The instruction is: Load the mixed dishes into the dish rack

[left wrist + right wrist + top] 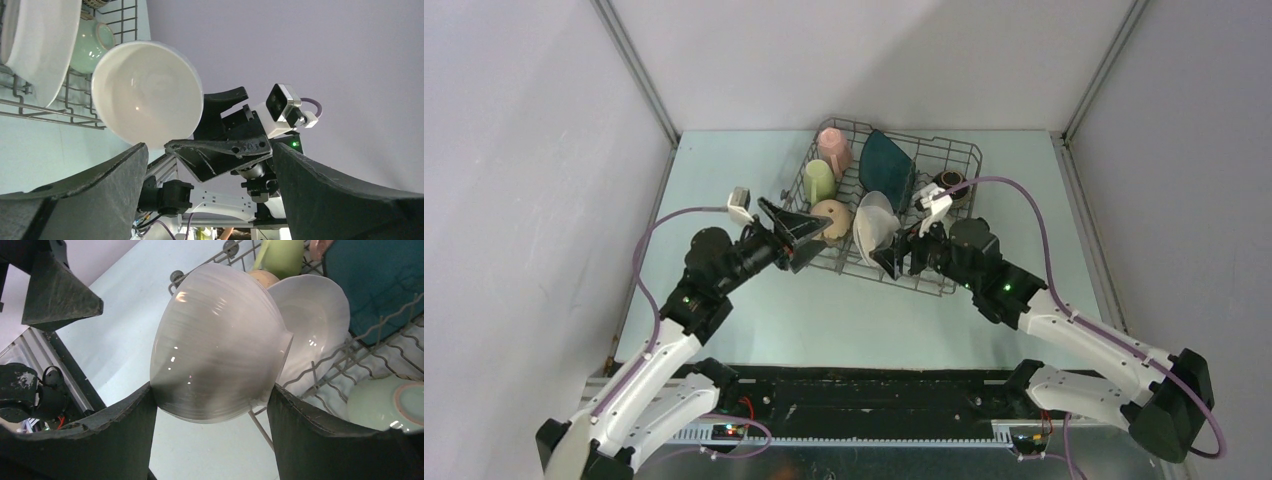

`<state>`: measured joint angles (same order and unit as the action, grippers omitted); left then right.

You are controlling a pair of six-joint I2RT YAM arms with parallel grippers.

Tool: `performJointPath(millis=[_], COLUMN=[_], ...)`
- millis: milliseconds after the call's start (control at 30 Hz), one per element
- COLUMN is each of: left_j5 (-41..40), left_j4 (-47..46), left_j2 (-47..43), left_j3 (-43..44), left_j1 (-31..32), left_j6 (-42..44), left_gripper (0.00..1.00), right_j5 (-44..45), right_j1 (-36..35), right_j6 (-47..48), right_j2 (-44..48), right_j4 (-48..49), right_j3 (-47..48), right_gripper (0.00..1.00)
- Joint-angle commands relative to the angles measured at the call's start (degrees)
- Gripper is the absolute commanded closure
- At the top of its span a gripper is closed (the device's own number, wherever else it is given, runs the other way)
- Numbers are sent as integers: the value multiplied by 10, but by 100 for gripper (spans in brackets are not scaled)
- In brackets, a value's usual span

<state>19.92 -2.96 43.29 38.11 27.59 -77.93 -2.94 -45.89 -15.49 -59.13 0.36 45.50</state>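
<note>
Clasping white bowl (pixel 220 340) in right pincer (pixel 211 390) at rack's (pixel 964 150) near edge, just in front of white plate (pixel 315 325). Holding left pincer (pixel 210 150) released, spread wide, beside tan bowl (pixel 832 218), over desk (pixel 824 310).

tabletop (pixel 824 320): pale mint green, smooth, nothing fancy
walls (pixel 524 150): plain grey panels boxing the tabletop in on the left, right and far side
corner posts (pixel 639 75): thin metal strips rising from the tabletop's two far corners
black strip (pixel 874 400): dark rail along the tabletop's near edge
</note>
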Motion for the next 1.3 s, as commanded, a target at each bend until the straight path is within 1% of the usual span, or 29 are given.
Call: performJointPath(millis=[0,100,400,467,533,600,633,667,800,900,1033,1167,1267], left_j5=[1,-11,-18,-21,-35,-46,-49,-53,-48,-49,-72,-114,-131], left_j4=[16,52,81,101,127,151,157,167,199,227,277,311,321], left_j2=[-2,-13,-23,-26,-29,-34,-37,-39,-44,-45,-52,-68,-77], left_j3=[28,38,49,56,65,74,75,78,90,101,111,115,114], left_j1=[-6,-9,-18,-19,-19,-19,-19,-19,-19,-19,-20,-21,-23], left_j6=[25,47,70,84,105,128,143,151,210,260,303,337,349], left_gripper=[3,3,3,3,3,3,3,3,3,3,3,2,2], right_j5=[-7,-9,-24,-36,-72,-89,-90,-85,-51,-34,-23,89,143], right_j1=[17,34,94,110,126,140,145,147,151,150,144,121,103], right_j6=[-3,1,18,30,59,112,125,145,186,185,177,174,178], right_j2=[29,41,69,71,63,43,25,9,-52,-118,-186,-225,-256], right_j4=[25,5,-44,-61,-107,-193,-215,-253,-326,-368,-436,-460,-472], right_j3=[7,6,5,11,34,83,96,117,173,216,279,300,316], right_gripper=[100,100,100,100,100,100,100,100,100,100,100,100,100])
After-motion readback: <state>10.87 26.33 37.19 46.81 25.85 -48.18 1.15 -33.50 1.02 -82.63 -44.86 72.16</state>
